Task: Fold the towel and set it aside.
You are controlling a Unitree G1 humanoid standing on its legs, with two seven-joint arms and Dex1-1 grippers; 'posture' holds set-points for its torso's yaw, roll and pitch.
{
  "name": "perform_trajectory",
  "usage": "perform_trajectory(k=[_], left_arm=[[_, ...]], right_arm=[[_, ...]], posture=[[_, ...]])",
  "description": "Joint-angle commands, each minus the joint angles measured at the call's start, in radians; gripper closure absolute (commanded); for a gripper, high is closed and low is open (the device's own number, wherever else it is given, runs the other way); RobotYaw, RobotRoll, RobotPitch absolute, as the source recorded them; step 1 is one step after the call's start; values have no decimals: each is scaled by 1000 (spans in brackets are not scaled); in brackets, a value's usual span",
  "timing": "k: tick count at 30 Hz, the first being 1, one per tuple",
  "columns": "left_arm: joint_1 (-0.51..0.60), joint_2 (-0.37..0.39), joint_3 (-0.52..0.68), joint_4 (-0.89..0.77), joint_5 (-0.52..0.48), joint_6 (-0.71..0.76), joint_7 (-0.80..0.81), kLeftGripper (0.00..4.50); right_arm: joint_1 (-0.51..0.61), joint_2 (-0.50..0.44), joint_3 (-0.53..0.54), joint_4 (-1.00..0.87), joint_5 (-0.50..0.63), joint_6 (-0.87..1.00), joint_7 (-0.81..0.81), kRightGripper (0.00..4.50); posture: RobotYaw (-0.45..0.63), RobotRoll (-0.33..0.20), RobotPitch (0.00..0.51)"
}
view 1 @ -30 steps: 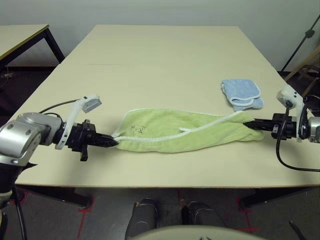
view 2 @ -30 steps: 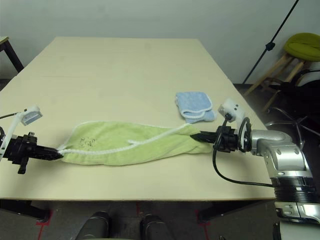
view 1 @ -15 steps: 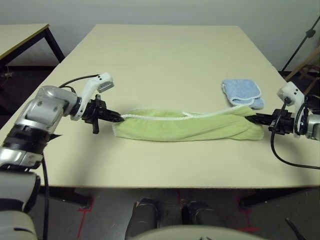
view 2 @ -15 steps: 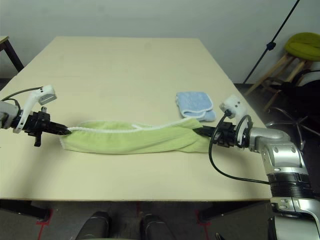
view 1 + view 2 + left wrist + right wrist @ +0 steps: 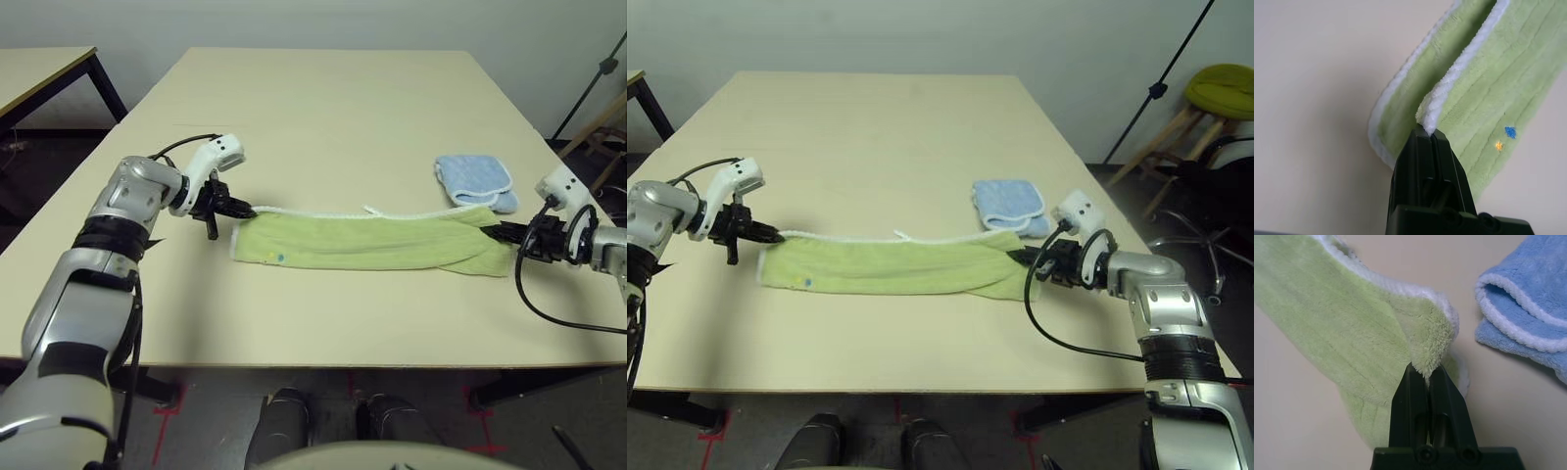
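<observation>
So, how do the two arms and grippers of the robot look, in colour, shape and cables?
Both forearms are silver, rounded metal shells with black ribbed joints. The left gripper and the right gripper each have two slim black fingers tapering to a point. A white camera housing sits above each wrist. Black cables loop from both wrists; the right one hangs in a long curve.

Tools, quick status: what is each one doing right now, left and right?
Left tool: shut on the towel, pinching its white-edged corner.
Right tool: shut on the towel's other end, beside the blue cloth.
</observation>
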Motion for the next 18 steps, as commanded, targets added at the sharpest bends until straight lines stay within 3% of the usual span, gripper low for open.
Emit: perform_trajectory(k=[1, 5, 13, 14, 15, 18], left_arm=[[-20, -17, 27, 57, 27, -54, 59, 4493], [-39, -35, 59, 99, 29, -91, 130, 3467], [-43, -40, 108, 100, 20, -78, 145, 528], [-42, -40, 112, 99, 19, -77, 147, 139], [-42, -40, 128, 89, 8, -73, 159, 28], [-37, -44, 185, 37, -38, -33, 180, 28]], right_arm=[[-24, 13, 11, 28, -27, -29, -22, 4286], [-48, 29, 1, 57, -32, -53, -42, 3120], [-66, 35, -22, 75, -15, -61, -47, 38], [-68, 35, -24, 74, -12, -59, -46, 0], [-68, 36, -36, 61, 1, -53, -46, 0], [-68, 36, -74, 2, 39, -27, -67, 0]], posture=[[50, 0, 83], [51, 0, 83], [53, 0, 84], [53, 0, 84], [52, 0, 85], [51, 0, 86]])
